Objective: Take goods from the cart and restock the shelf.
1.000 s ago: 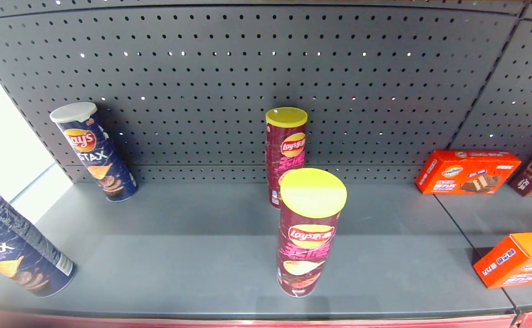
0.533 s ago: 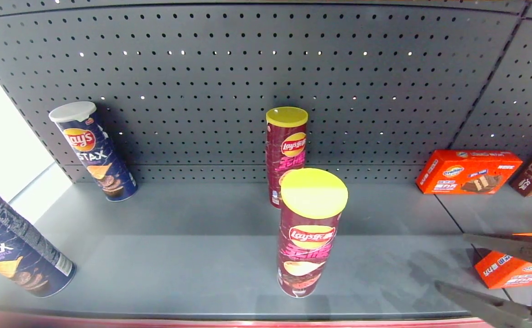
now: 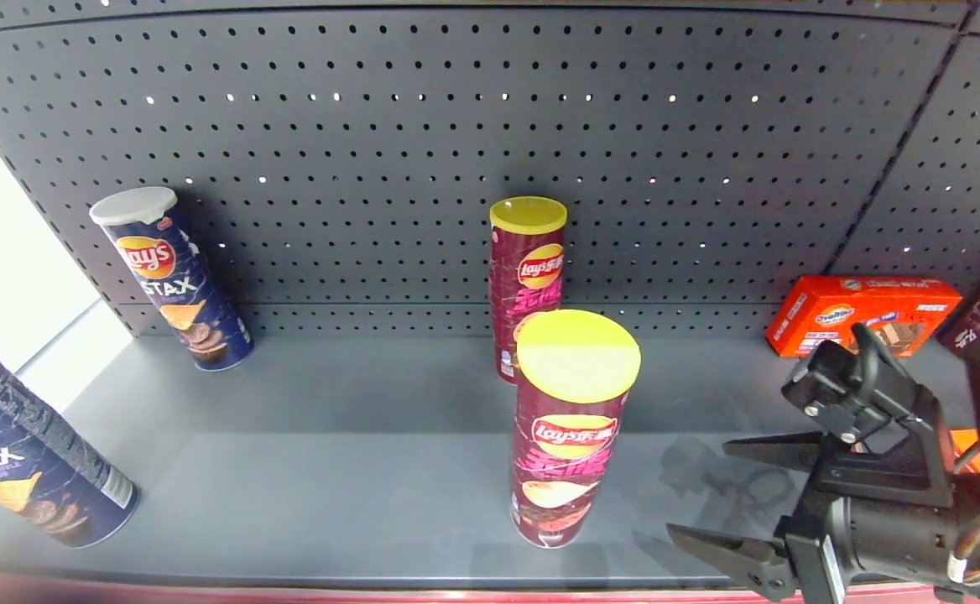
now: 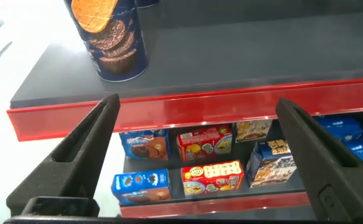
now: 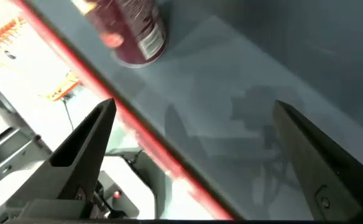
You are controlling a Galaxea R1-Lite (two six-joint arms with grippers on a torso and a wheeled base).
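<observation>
Head view: right gripper [image 3: 698, 488] is held over the shelf [image 3: 331, 486] front edge, jaws apart, near maroon can [image 3: 570, 436]; left gripper [image 4: 197, 104] jaws apart, empty

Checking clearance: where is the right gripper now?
Head view, lower right: the right gripper, open, over the shelf front, right of the front maroon can.

Shelf deck [image 3: 356, 470]: sheet metal, matt grey paint, smooth.
Back panel [image 3: 456, 126]: the same matt grey metal, perforated.
Front edge strip [image 4: 169, 115]: glossy red, reflective.
Front maroon can [image 3: 565, 470]: glossy printed wrap; yellow lid [image 3: 578, 355] smooth plastic.
Rear navy can [image 3: 179, 294]: glossy wrap; whitish lid [image 3: 134, 205] plastic.
Orange box [image 3: 859, 315]: glossy printed card.
Right gripper [image 3: 698, 488] and left gripper [image 4: 197, 102]: matt black, plastic-looking.
</observation>
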